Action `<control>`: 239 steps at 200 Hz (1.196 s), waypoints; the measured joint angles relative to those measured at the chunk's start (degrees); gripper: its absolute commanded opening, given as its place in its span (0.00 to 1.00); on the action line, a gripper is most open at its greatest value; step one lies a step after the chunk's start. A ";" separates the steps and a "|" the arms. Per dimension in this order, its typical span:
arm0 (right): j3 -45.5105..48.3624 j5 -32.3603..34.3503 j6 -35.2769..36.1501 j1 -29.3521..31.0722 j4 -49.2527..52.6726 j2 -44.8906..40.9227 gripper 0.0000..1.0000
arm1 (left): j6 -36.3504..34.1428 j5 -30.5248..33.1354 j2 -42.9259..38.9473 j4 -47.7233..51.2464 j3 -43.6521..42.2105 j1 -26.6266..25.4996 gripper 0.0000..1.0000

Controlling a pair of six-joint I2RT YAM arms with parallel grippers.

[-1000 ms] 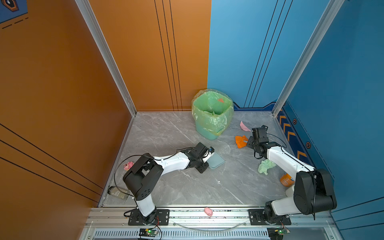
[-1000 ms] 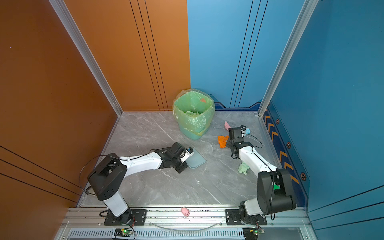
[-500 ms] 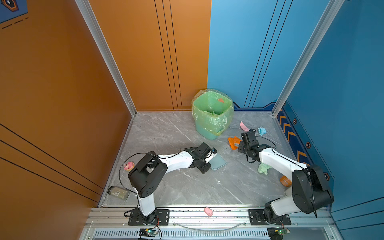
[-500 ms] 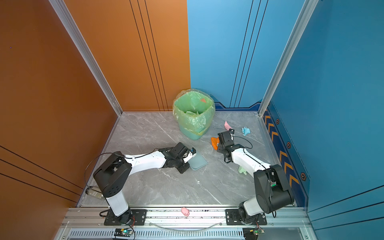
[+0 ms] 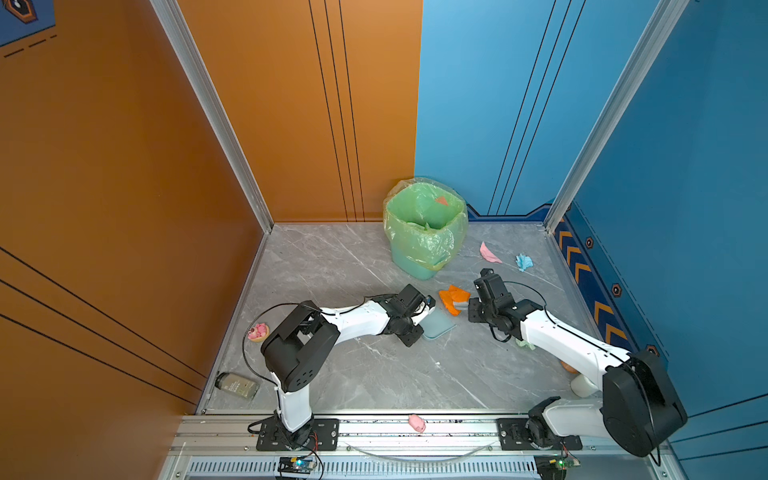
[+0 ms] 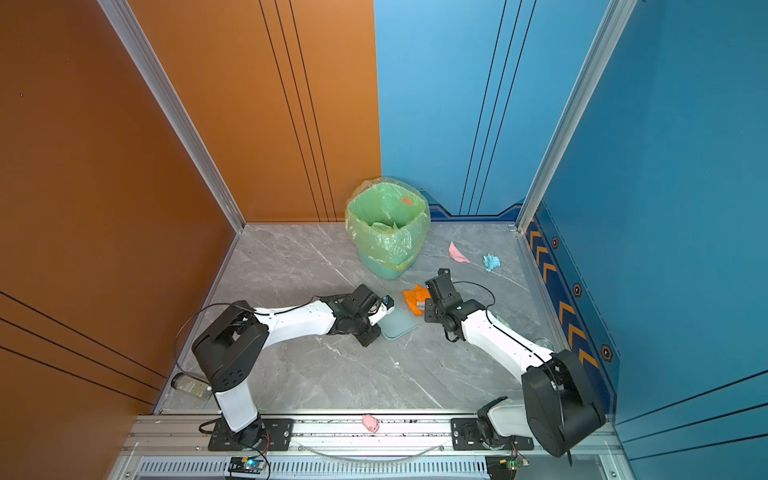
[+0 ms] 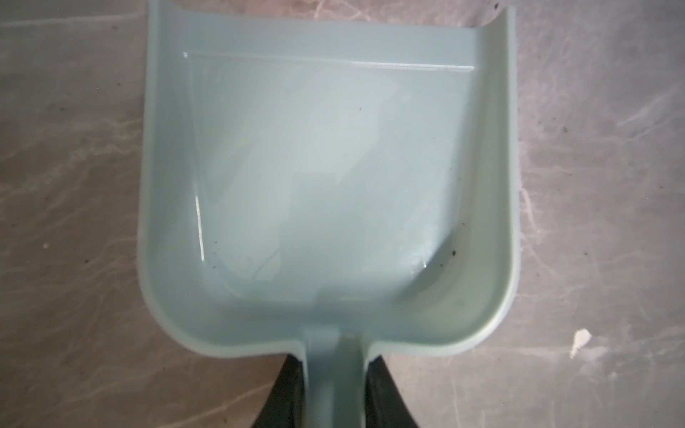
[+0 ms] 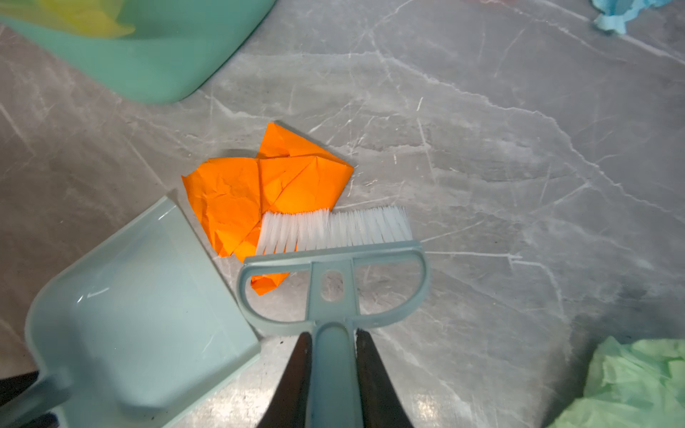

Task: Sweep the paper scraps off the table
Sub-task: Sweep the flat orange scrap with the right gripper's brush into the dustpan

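Table (image 5: 353, 374), grey with white veins, carries everything in both top views. A bin (image 5: 415, 257) with a green liner stands at its far side, close to the back wall. Nearer the front, the left end effector (image 7: 333, 385) is clamped on the handle of a pale blue-green dustpan (image 7: 326, 166), which lies flat on the table. The right end effector (image 8: 333, 370) is closed around the handle of a small brush (image 8: 333, 266) of the same colour. Its white bristles press against an orange paper scrap (image 8: 267, 185), which lies on the table just beside the dustpan's open edge, between pan and brush. A pale green scrap (image 8: 630, 385) sits on the table beside the right arm. A pink scrap (image 5: 489, 253) and a blue scrap (image 5: 523, 262) lie to the right of the bin, well apart from the brush
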State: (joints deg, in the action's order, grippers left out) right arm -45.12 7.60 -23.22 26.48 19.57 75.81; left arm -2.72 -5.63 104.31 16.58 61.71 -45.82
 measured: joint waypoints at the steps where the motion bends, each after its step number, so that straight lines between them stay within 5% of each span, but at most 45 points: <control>1: 0.00 -0.09 0.04 0.00 0.04 -0.07 0.00 | 0.00 0.00 0.00 0.00 0.00 0.00 0.00; 66: 1.16 -8.90 2.51 -1.14 -0.76 -7.23 0.00 | 0.00 0.00 0.02 0.02 0.04 0.00 0.00; 239: -1.22 -1.29 2.43 -4.59 -5.25 1.18 0.00 | 0.00 0.04 0.07 1.29 0.68 0.00 0.00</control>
State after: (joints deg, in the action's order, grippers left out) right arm -46.35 6.31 -20.80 21.89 14.33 76.99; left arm -2.72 -5.58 104.38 17.87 62.39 -45.82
